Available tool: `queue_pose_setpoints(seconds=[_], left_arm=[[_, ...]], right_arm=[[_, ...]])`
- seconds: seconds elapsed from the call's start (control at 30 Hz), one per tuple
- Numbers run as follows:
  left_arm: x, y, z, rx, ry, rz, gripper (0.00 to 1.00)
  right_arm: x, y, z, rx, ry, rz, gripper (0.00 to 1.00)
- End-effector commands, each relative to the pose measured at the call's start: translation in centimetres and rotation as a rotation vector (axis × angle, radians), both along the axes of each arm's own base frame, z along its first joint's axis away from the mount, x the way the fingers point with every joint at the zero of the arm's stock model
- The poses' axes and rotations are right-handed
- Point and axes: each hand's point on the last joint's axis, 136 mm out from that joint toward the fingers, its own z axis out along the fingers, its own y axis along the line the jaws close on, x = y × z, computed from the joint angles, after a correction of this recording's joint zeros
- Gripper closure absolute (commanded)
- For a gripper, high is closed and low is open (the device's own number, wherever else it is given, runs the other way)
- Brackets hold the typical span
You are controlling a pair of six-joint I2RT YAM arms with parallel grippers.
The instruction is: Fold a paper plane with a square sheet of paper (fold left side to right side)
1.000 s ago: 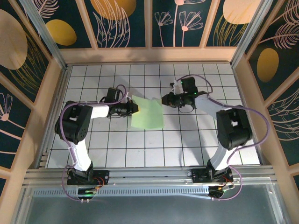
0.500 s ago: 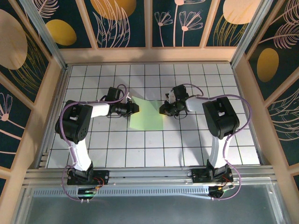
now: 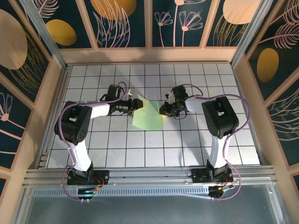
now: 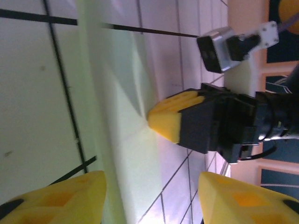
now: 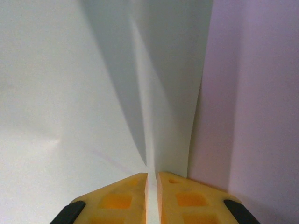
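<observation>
The pale-green sheet of paper [image 3: 147, 119] lies on the white grid tiles mid-table, partly folded, with a raised crease running across it [image 4: 117, 93]. My left gripper [image 3: 136, 104] is at the paper's upper left corner, open. In the left wrist view the left gripper [image 4: 152, 182] straddles the paper without gripping it. My right gripper [image 3: 162, 110] is at the paper's right edge. In the right wrist view the right gripper [image 5: 152, 176] is shut, with a thin ridge of the paper [image 5: 70, 93] running into the slit between its fingers. The right gripper's yellow fingers [image 4: 174, 117] press down at the paper's edge.
Wooden walls [image 3: 149, 55] with dark painted panels enclose the white tiled table [image 3: 187, 144] on three sides. A metal rail [image 3: 149, 175] with both arm bases runs along the near edge. The two grippers face each other a hand's width apart over the paper.
My left gripper has opened and let go of the paper's left corner. The right arm dropped and came in to the paper's right edge. The paper's left side curled up more.
</observation>
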Motion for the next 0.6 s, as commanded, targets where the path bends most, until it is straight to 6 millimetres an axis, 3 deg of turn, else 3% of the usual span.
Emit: queue_pose_setpoints(seconds=[0.0,0.3,0.57], left_arm=[[0.5,-2.0,3.0,-0.093,-0.050,-0.039,0.39],[0.9,-4.8,3.0,-0.116,-0.056,-0.076,0.34],[1.0,-5.2,1.0,-0.070,-0.037,-0.079,0.38]], right_arm=[[-0.8,-1.4,-3.5,-0.112,0.034,-0.002,0.84],[-0.6,-0.6,-2.6,-0.048,0.011,0.001,0.84],[-0.1,-0.1,0.2,0.064,-0.033,-0.020,0.84]])
